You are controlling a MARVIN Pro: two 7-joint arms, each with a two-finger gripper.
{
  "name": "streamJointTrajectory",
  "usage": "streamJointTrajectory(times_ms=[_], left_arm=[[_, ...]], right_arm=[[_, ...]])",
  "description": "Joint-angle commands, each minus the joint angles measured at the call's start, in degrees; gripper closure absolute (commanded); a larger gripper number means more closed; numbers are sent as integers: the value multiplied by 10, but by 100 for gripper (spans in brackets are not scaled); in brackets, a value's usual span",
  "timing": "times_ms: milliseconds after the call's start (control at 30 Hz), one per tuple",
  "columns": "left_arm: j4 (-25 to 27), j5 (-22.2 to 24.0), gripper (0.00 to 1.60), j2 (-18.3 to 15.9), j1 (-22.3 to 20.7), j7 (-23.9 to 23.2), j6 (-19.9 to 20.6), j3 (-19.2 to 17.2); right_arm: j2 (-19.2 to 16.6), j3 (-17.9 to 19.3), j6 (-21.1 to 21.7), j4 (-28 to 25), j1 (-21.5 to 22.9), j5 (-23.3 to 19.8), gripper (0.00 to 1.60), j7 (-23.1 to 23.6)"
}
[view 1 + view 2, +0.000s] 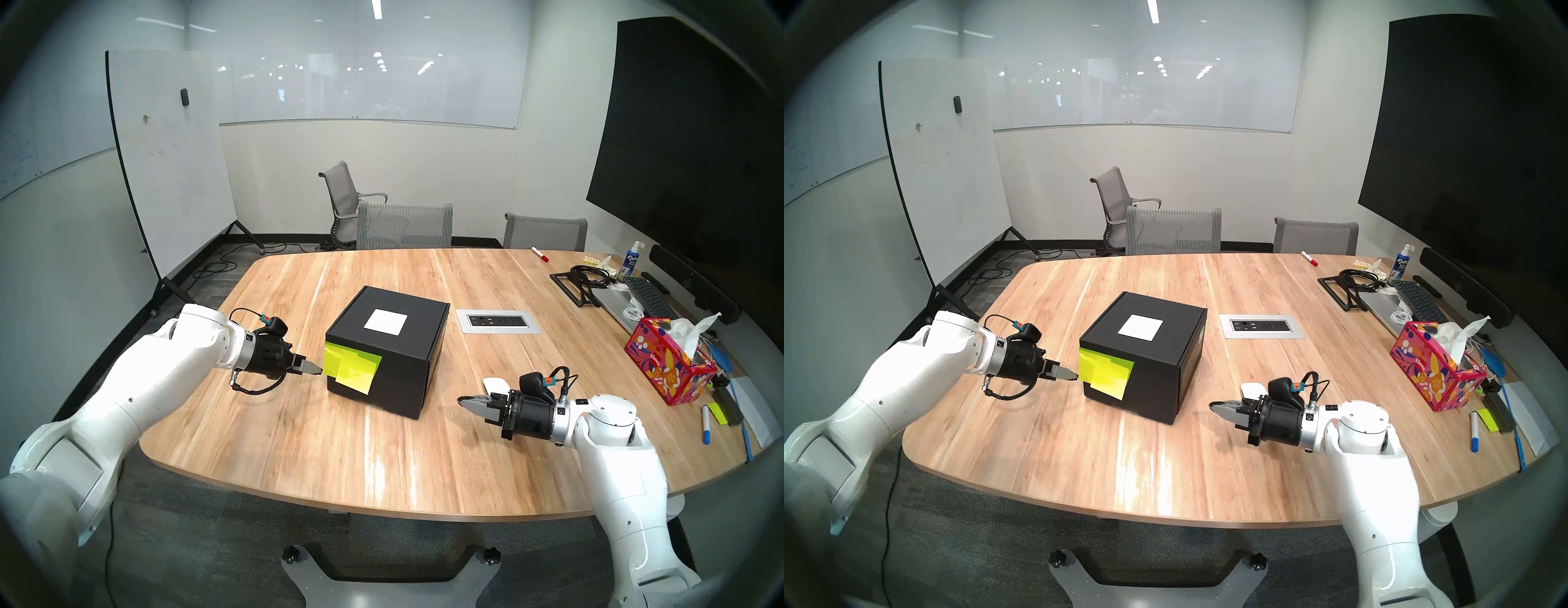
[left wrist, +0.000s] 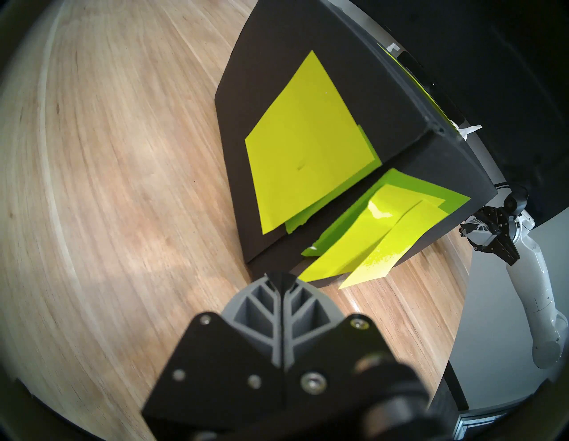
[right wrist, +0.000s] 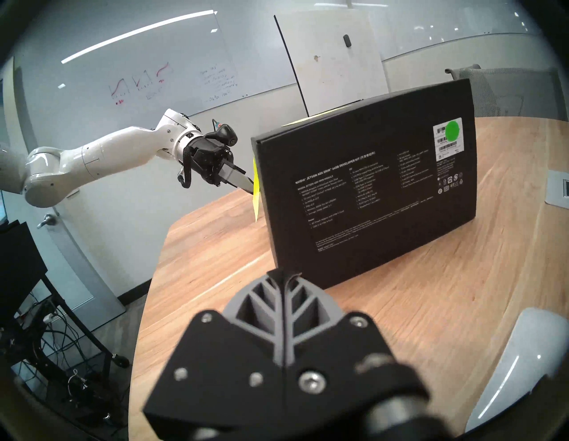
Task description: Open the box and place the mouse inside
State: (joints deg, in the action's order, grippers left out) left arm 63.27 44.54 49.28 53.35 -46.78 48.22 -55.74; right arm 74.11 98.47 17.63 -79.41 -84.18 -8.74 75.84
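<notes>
Box [image 1: 392, 356] on table [image 1: 297, 446], near centre, lid down. Sticky notes [image 1: 350, 369] on box front face, at corner toward left gripper [image 1: 317, 370]; gripper tip just beside them. Right gripper [image 1: 464, 401] right of box, apart from it, above tabletop. Mouse [image 1: 496, 385] on table just behind right gripper. Power outlet panel [image 1: 498, 321] set in table, right of box, behind mouse. Tissue box [image 1: 668, 367] at far right edge. Chairs [image 1: 405, 225] behind table.
</notes>
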Motion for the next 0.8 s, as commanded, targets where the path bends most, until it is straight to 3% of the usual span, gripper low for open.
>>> streamJointTrajectory(times_ms=[0,767], left_arm=[[7,2,160,1,-10,-2,1,-4],[7,2,160,1,-10,-2,1,-4]], right_arm=[[9,-16,-17,18,44,-4,160,11],[9,-41,-45,82,88,-3,160,43]])
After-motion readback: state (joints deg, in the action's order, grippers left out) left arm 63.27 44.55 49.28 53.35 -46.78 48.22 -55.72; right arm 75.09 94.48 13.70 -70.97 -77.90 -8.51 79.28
